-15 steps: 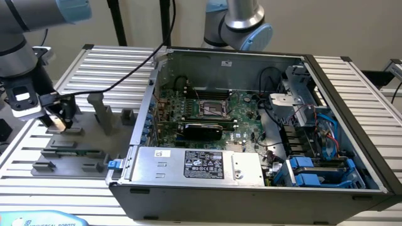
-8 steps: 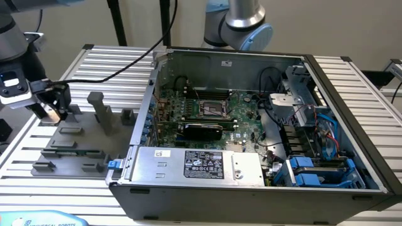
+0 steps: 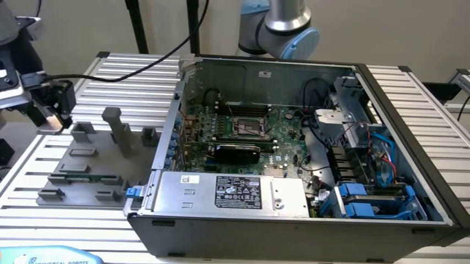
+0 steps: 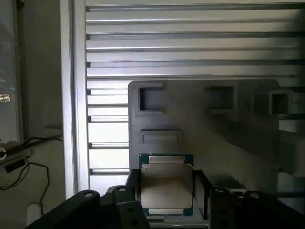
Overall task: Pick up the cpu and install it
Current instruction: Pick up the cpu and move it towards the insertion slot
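Note:
The cpu (image 4: 166,185), a flat square chip with a silver top and thin green edge, sits between the black fingers (image 4: 133,190) of my gripper (image 4: 167,192), which is shut on it. In the exterior view the gripper (image 3: 48,116) hangs at the far left, above the table and just left of the grey fixture plate (image 3: 77,168). The same plate (image 4: 209,138) lies below the chip in the wrist view, with empty recesses on it. The open cpu socket (image 3: 246,127) lies on the motherboard inside the computer case (image 3: 294,220), well to the exterior view's right of the gripper.
Grey upright blocks (image 3: 118,132) stand on the fixture plate, and a green memory stick (image 3: 92,178) lies on it. The case's near wall and power supply (image 3: 235,192) rise between fixture and motherboard. Over the slatted table (image 3: 125,69) hangs a black cable. The arm's base (image 3: 283,27) stands behind the case.

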Available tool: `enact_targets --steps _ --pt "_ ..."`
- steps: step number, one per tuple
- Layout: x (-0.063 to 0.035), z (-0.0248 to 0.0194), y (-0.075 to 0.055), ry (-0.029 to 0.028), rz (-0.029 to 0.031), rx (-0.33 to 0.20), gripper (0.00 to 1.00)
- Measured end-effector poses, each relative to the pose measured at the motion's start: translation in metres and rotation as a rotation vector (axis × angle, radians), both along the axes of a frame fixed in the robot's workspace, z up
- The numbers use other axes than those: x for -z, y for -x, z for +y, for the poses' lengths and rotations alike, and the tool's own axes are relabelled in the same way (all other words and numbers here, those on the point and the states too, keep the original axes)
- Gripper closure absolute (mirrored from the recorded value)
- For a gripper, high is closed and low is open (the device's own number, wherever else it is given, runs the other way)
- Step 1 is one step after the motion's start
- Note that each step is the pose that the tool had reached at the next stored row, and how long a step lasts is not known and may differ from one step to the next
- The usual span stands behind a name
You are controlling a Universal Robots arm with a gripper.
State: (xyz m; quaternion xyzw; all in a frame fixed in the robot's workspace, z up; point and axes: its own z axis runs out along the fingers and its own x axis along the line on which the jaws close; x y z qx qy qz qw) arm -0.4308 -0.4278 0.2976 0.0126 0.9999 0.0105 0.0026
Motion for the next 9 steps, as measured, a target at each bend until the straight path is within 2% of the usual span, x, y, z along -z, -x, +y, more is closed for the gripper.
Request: enact_targets --steps 5,9 --pt "-0.0230 0.0000 -0.008 -0.0001 -0.0001 0.000 0.45" --pt "-0.0412 0.0000 -0.023 -0.0011 0.0001 0.000 0.45"
